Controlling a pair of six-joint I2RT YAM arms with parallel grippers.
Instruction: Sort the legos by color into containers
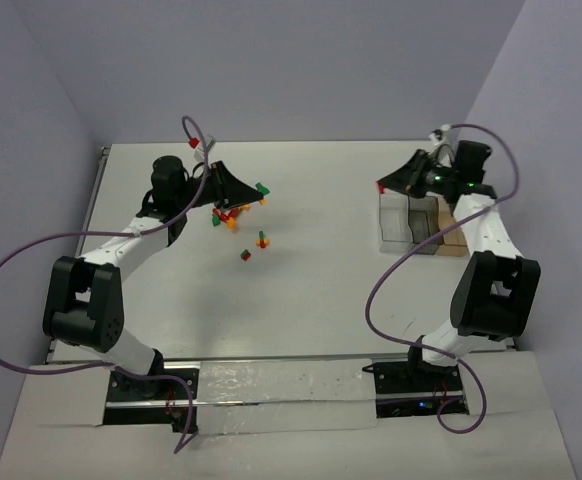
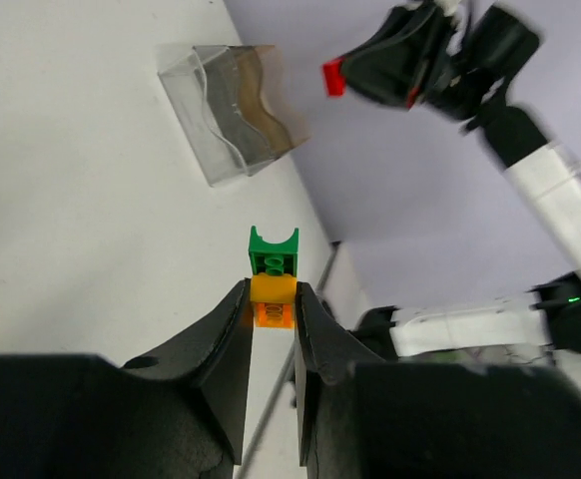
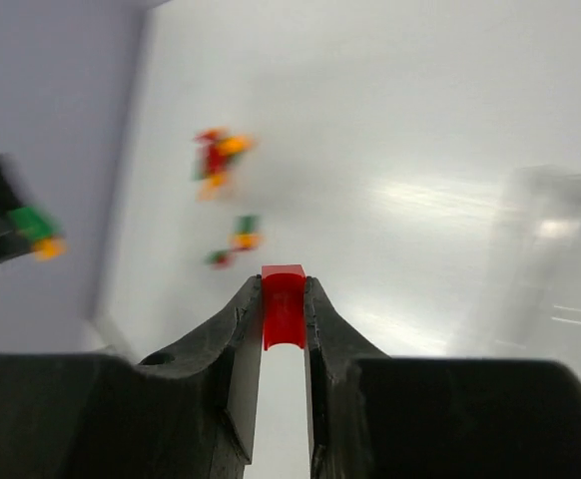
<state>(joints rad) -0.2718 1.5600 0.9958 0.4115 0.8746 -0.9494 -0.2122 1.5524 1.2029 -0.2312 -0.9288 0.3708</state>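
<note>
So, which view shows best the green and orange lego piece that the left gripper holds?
The left wrist view: the green-and-orange piece is sharp and close, the orange part pinched by the left gripper. The top view shows it tiny; the right wrist view shows only a blur.

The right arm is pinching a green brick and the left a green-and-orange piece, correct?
Not quite: the brick in the right arm's fingers is red, not green; the right wrist view shows it. The left arm's fingers do hold a green-and-orange piece.
</note>
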